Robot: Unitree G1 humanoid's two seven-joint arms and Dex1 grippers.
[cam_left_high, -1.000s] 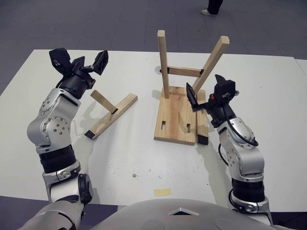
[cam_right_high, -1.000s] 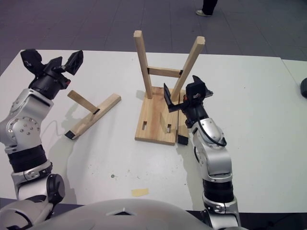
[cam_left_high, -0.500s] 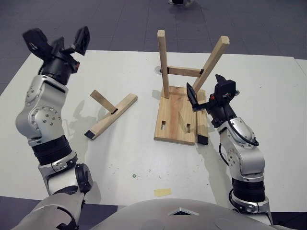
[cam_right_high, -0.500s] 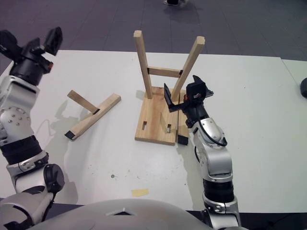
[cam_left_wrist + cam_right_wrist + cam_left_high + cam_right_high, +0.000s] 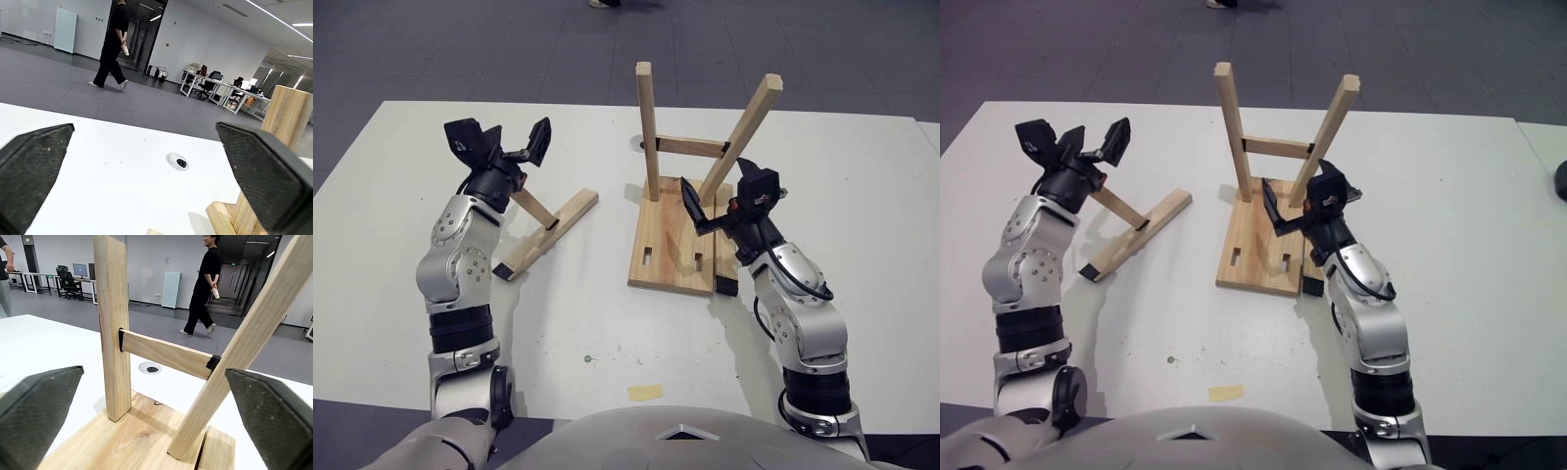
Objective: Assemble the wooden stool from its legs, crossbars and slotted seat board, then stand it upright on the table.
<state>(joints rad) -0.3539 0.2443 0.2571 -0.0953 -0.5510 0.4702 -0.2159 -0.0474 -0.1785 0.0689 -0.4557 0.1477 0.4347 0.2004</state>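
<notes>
The slotted seat board [image 5: 658, 257] lies flat at the table's middle. One leg [image 5: 648, 127] stands upright in it and a second leg [image 5: 741, 130] leans, with a crossbar [image 5: 691, 147] joining them. Another leg [image 5: 725, 257] lies along the board's right edge. My right gripper [image 5: 724, 194] is open just in front of the leaning leg [image 5: 244, 342], close to the upright one [image 5: 112, 328]. A loose leg with a crossbar stub [image 5: 554, 227] lies to the left. My left gripper [image 5: 502, 142] is open just above the stub's raised end, holding nothing.
A round cable hole [image 5: 641, 144] sits in the white table [image 5: 862, 196] behind the upright leg. A scrap of yellow tape [image 5: 644, 392] lies near the front edge. Bare tabletop stretches to the far left and far right.
My left arm swung up and out to the left, then came back down over the loose leg's stub. My right gripper moved slightly left, closer to the standing legs.
</notes>
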